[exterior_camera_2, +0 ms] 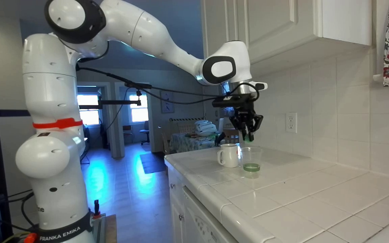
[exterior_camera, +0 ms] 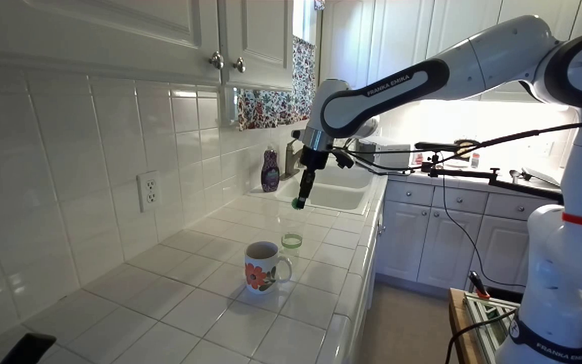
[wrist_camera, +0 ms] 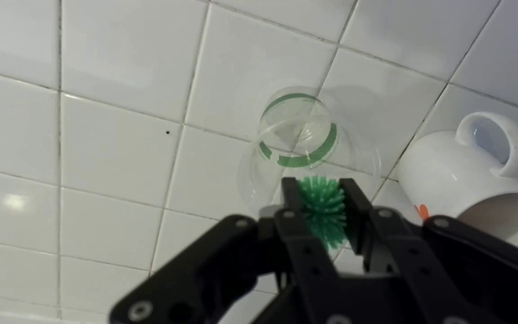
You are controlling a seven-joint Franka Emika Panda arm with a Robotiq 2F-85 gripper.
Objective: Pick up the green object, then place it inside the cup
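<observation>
The green object is a small bright green ball with soft spikes. My gripper is shut on it, one black finger on each side. The green object also shows at the fingertips in both exterior views. A clear cup with a green band near its base stands upright on the tiles below. It shows in both exterior views. The gripper is above the cup, apart from it; in the wrist view the object overlaps the near part of the rim.
A white mug with an orange flower stands upright beside the clear cup, also in the wrist view. A purple bottle and a sink are farther back. A tiled wall borders the counter; cabinets hang above it.
</observation>
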